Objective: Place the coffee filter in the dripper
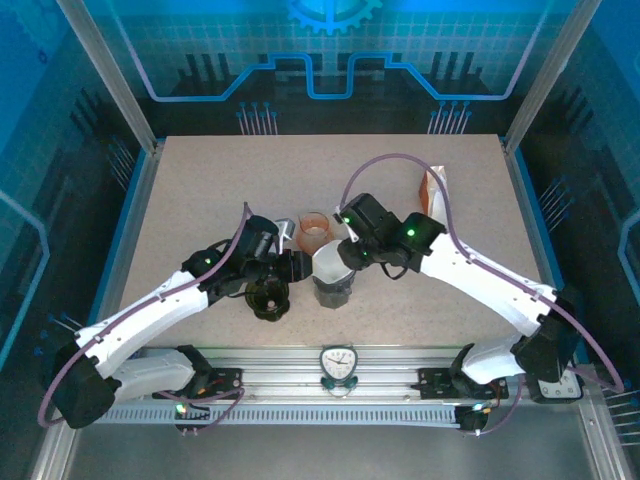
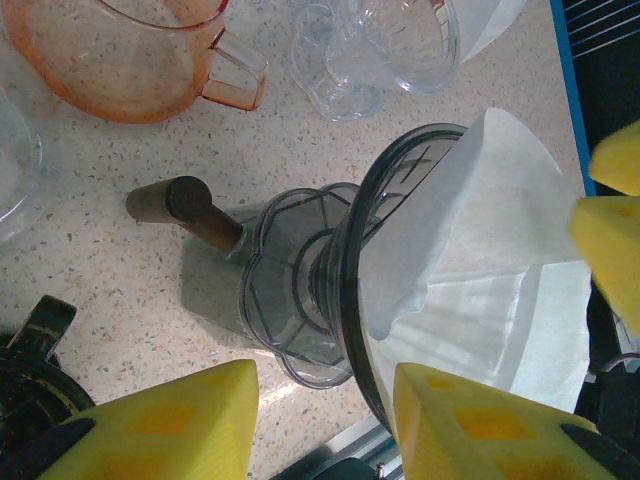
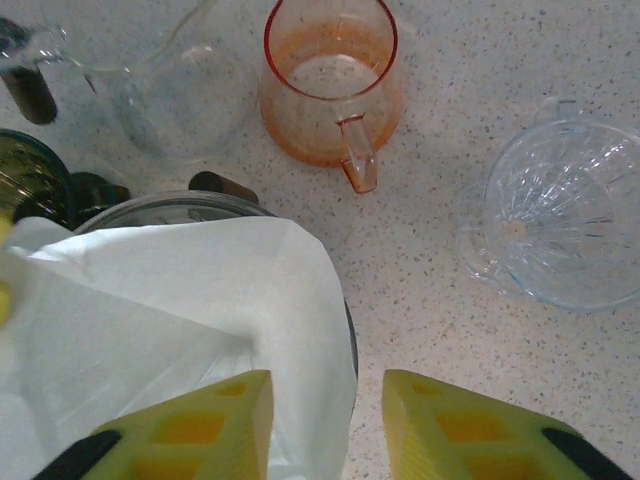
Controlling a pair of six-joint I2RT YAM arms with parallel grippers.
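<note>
We have the right end effector spread, the filter edge lying loose in the gap beside one finger. The filter sits in the smoky dripper, its paper standing proud of the rim. The left end effector straddles that rim with its fingers apart, and we can't tell whether it is gripping. An orange jug stands just behind on the worktop.

Inventory on the counter:

- Three drippers: one smoke-grey dripper, one clear dripper and one dark dripper.
- One white coffee filter.
- One orange cup with handle.
- One clear glass jug.
- Two arms: one left arm, one right arm.
</note>
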